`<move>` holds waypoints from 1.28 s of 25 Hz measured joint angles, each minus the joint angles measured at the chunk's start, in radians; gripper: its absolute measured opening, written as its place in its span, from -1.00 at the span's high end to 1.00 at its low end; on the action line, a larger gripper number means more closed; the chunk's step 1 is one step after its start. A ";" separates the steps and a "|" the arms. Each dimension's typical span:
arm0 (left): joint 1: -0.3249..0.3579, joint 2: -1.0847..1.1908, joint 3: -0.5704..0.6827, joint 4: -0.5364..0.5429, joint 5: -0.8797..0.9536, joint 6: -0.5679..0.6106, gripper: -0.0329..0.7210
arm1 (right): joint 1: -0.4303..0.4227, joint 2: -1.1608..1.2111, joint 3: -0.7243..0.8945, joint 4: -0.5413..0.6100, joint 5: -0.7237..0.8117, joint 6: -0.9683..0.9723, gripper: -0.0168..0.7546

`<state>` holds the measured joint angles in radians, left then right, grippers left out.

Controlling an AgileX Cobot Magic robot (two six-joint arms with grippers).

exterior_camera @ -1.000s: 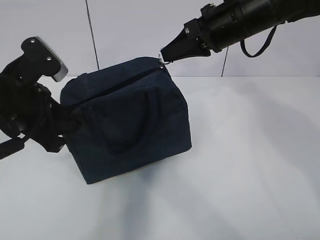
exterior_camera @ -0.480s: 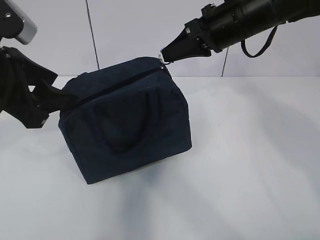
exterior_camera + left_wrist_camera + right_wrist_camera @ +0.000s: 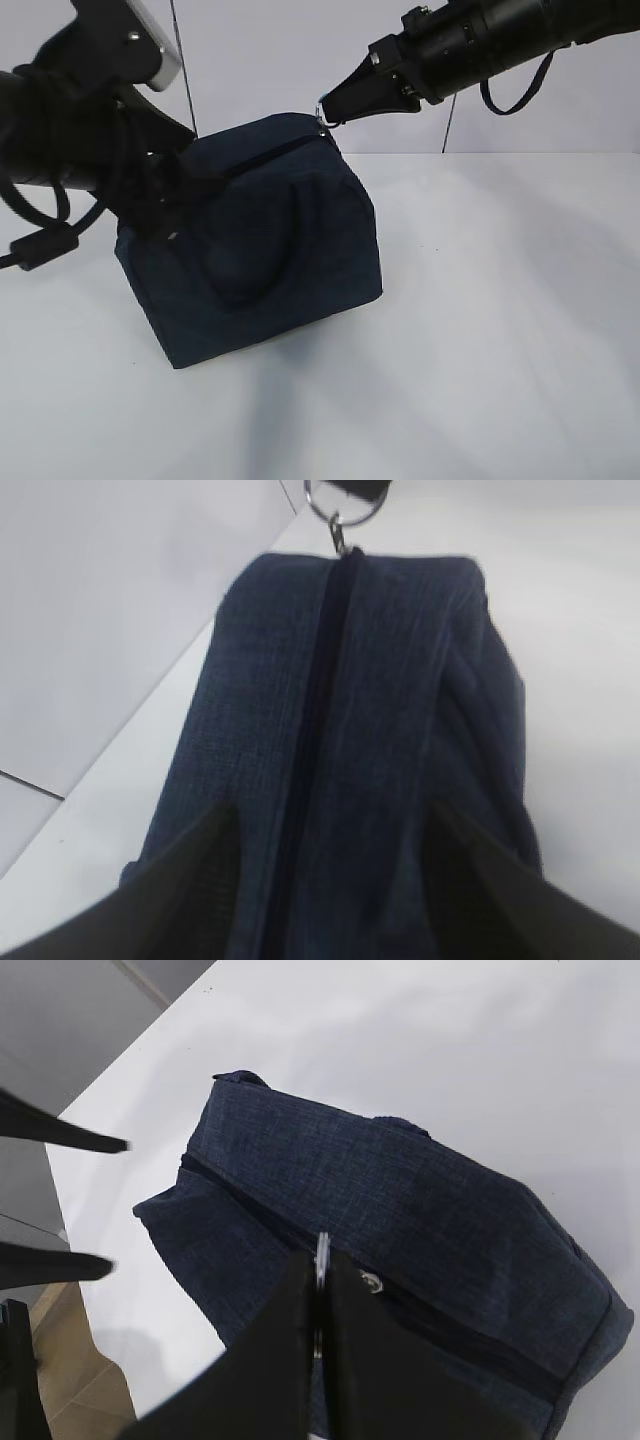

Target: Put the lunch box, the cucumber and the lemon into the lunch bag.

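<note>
Two grippers on one lunch bag (image 3: 255,240), which sits left of centre on the white table (image 3: 500,330), tilted, zipper line running from lower left up to upper right.

Right gripper (image 3: 330,108), upper middle of exterior view: fingers pinched closed on the silver ring pull (image 3: 336,497) at the bag's far top corner. Right wrist view confirms it: ring edge-on between the two dark fingers. Likely holding the pull ready to draw the zipper (image 3: 315,710) along.

Left gripper (image 3: 330,880), at the bag's near end: fingers spread apart, straddling the top of the bag on either side of the zipper seam. Contact with the fabric cannot be confirmed. Judged purpose: brace the bag so it doesn't slide when the pull is drawn.

Zipper appears fully closed. Lunch box, cucumber, lemon: none in view in any camera.
</note>
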<state>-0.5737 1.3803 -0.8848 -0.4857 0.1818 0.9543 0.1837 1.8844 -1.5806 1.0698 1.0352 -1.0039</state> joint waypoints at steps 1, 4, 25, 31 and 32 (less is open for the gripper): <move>0.000 0.025 -0.013 0.008 0.000 0.000 -0.18 | 0.000 0.000 0.000 0.000 0.000 0.000 0.94; 0.000 0.080 -0.042 0.044 -0.004 0.000 -0.09 | 0.000 0.000 0.000 0.000 0.002 0.000 0.94; -0.057 0.173 -0.086 0.143 -0.037 0.001 0.90 | 0.000 0.000 0.000 -0.008 0.006 -0.023 0.94; -0.057 0.173 -0.088 0.147 -0.026 0.001 0.91 | 0.000 0.000 -0.059 -0.116 0.024 -0.031 0.94; -0.057 0.173 -0.090 0.149 -0.026 0.001 0.91 | 0.000 0.000 -0.072 -0.125 0.028 -0.031 0.94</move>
<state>-0.6310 1.5533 -0.9752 -0.3368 0.1554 0.9556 0.1837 1.8844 -1.6526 0.9444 1.0635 -1.0347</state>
